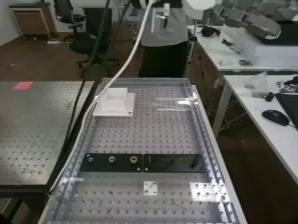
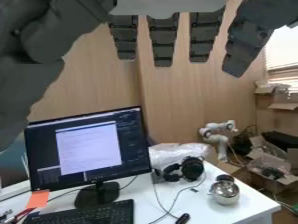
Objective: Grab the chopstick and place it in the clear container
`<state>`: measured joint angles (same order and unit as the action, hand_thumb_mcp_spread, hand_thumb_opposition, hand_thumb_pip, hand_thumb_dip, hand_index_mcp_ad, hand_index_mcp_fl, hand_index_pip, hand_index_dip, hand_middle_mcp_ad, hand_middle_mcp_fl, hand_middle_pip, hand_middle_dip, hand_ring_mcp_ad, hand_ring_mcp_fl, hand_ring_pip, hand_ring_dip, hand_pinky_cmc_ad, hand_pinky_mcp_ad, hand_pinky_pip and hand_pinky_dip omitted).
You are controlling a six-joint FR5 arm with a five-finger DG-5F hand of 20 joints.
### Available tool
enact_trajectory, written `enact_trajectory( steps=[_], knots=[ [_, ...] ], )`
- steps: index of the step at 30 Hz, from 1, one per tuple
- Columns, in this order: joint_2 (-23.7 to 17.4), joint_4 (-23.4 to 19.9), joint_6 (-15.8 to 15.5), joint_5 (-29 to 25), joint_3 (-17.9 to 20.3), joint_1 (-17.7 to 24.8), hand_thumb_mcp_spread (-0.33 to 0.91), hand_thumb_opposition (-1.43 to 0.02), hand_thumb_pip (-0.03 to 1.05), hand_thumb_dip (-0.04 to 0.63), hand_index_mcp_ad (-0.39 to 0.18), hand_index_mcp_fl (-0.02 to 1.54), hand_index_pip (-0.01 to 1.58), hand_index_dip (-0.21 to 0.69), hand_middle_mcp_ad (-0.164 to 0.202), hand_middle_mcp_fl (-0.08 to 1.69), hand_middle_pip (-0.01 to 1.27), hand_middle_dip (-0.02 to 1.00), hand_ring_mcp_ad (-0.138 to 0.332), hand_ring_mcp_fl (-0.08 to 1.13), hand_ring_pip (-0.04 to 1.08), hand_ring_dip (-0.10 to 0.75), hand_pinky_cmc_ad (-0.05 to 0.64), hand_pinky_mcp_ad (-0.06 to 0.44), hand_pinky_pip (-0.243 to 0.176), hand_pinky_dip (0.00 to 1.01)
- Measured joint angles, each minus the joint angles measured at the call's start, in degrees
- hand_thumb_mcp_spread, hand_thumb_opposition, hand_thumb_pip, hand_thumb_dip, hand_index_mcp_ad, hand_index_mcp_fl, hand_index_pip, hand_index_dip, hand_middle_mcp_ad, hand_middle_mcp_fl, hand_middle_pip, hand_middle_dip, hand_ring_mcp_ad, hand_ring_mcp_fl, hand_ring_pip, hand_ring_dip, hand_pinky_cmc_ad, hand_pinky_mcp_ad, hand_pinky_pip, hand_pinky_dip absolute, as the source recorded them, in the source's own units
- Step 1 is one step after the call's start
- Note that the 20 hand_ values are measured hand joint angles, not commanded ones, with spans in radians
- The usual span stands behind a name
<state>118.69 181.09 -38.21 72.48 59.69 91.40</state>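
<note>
The bench (image 1: 118,202) has a grey top dotted with rows of small holes, with rails along its long sides. Toward the far end, on the high view's left, sits a white block (image 1: 114,99) with a wider base; across from it lies a clear item (image 1: 171,104) with pale glints, its outline too faint to tell. Nearer, two black plates lie end to end crosswise, the left one bearing round fittings (image 1: 134,160). Just nearer lies a small white plate (image 1: 150,188) with holes.
</note>
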Motion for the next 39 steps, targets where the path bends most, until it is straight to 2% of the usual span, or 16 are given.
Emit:
enact_trajectory(
  steps=[39],
  knots=[
    [-0.79,-0.82,-0.29,0.57,0.95,0.02,0.14,-0.68,0.37,0.000,-0.087,0.02,0.07,0.232,0.094,0.02,0.12,0.20,0.197,0.01,0.08,0.096,0.508,0.328,-0.173,0.21]
  ],
)
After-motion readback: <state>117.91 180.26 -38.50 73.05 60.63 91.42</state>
